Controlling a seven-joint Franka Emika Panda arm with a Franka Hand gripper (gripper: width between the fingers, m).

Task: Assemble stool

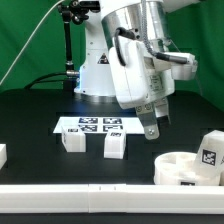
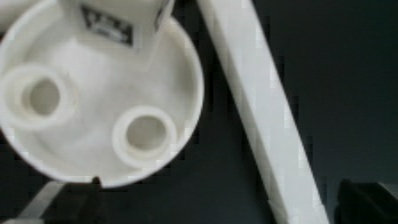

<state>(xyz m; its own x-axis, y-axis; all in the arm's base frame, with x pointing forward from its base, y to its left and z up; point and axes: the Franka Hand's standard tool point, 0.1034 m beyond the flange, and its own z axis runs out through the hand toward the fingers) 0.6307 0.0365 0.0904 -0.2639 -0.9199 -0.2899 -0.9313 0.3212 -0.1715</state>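
Observation:
The white round seat (image 1: 180, 170) lies on the black table at the exterior view's lower right. It fills much of the wrist view (image 2: 98, 80), showing round sockets. A tagged white leg (image 1: 210, 150) stands at the seat's far edge and also shows in the wrist view (image 2: 116, 20). Two more legs (image 1: 72, 140) (image 1: 115, 145) stand in front of the marker board (image 1: 92, 124). Another leg (image 1: 2, 153) is cut off at the left edge. My gripper (image 1: 150, 128) hangs above the table just left of the seat. In the wrist view the gripper (image 2: 210, 205) is open and empty, with one finger (image 2: 54, 205) at the seat's rim.
A long white rail (image 1: 100, 190) runs along the table's front edge and shows as a white strip in the wrist view (image 2: 267, 110). The arm's white base (image 1: 95, 70) stands behind the marker board, with a black stand (image 1: 68, 40) beside it.

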